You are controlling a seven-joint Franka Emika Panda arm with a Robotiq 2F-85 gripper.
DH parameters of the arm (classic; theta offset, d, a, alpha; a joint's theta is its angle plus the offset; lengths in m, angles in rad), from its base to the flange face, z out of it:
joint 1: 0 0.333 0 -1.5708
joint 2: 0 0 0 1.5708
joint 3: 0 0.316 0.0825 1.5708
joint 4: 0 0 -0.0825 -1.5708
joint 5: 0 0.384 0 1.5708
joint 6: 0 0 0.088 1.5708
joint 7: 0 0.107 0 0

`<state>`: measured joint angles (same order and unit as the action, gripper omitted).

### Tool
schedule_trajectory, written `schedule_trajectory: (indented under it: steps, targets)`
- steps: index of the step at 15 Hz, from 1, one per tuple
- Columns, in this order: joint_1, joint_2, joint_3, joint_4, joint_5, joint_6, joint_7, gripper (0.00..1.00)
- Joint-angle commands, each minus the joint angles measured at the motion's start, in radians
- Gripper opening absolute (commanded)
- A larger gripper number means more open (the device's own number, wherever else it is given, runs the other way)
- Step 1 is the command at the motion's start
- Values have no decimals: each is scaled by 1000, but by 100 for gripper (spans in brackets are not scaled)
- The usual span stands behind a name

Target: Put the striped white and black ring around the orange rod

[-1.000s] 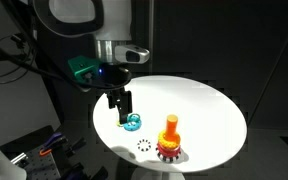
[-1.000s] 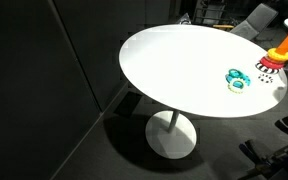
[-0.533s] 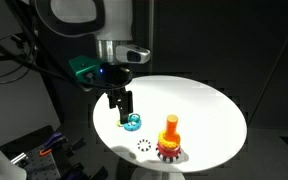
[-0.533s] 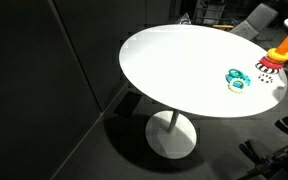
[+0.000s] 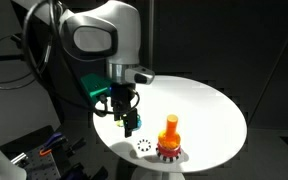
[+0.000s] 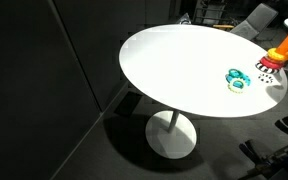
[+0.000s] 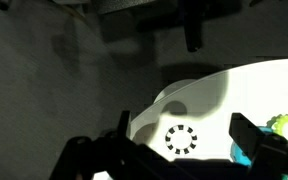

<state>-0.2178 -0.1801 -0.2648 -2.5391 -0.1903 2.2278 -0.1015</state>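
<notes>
The striped white and black ring [image 5: 144,146] lies flat on the white round table, just left of the orange rod [image 5: 170,127] on its red toothed base [image 5: 168,151]. My gripper [image 5: 130,125] hangs open well above the table, close behind the ring. In the wrist view the ring [image 7: 182,139] lies centred between my two dark fingers, with the gripper [image 7: 184,140] over it and holding nothing. The ring [image 6: 266,76] and the rod [image 6: 287,44] also show at the table's far right in an exterior view.
A teal ring [image 6: 234,76] and a yellow ring [image 6: 237,86] lie together beside the striped ring; they show at the right edge of the wrist view [image 7: 280,128]. The table edge [image 7: 144,105] runs close in front of the ring. A dark floor surrounds the table.
My gripper has dropped lower. The arm has moved down. The rings and the rod have not moved.
</notes>
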Motion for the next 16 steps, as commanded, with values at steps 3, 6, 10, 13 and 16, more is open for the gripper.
schedule_trajectory:
  steps: [3,6,10,13,16]
  targets:
    - [1,186,18,55,49,140,17,100]
    - [1,271,27,88,73,200,11,100]
    - [-2,373,40,146,98,255,6,100]
    - [-3,431,52,181,119,288,4,100]
    - [-1,474,58,203,120,318,12,100]
